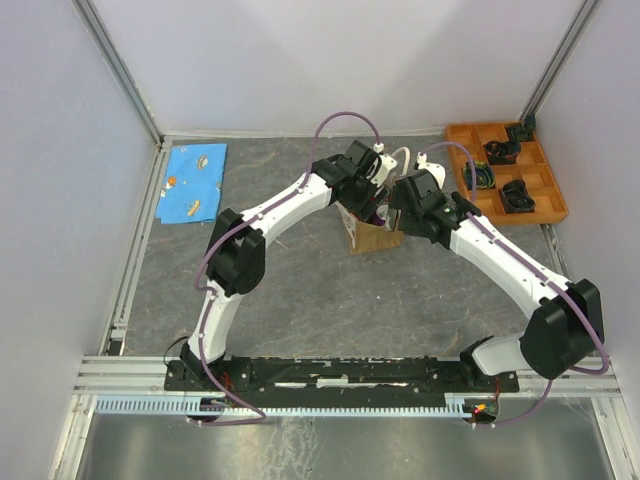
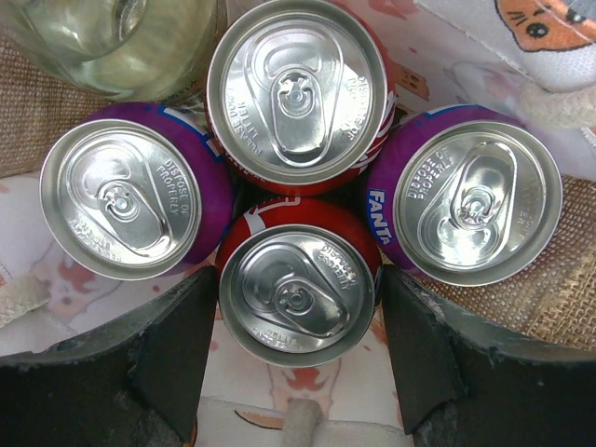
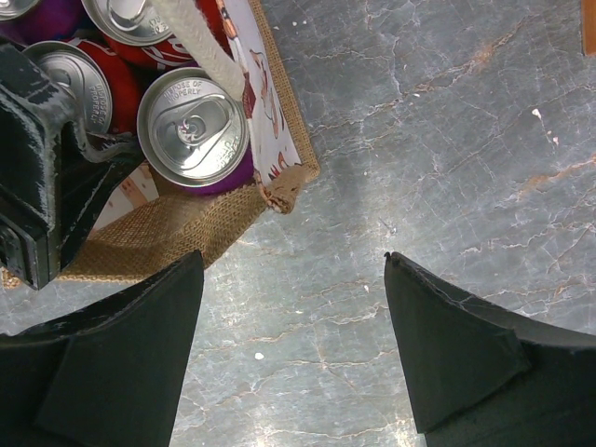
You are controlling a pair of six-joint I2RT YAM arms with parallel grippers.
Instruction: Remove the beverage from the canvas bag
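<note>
Counts: one blue patterned cloth (image 1: 195, 182) at left, one canvas bag (image 1: 372, 237) at centre, one orange compartment tray (image 1: 468, 138) at right.
Bag contents: four cans are counted, two purple Fanta cans (image 2: 121, 191) and two red cans (image 2: 296, 88), plus one clear bottle (image 2: 121, 37).
Left gripper (image 2: 296, 279): lowered over the bag mouth, jaws spread wide, one finger on each side of the nearer red can (image 2: 298, 321), closing on it.
Canvas bag: tan burlap, upright, open-topped, pale printed lining, cream rope handles (image 3: 200, 42). It is placed mid-table, between both grippers.
Right gripper (image 3: 293, 261): jaws spread wide, nothing held, above bare table just beside the bag's corner.
Surface: grey marbled table (image 1: 300, 300).
Room: plain white walls (image 1: 300, 60), metal-framed.
</note>
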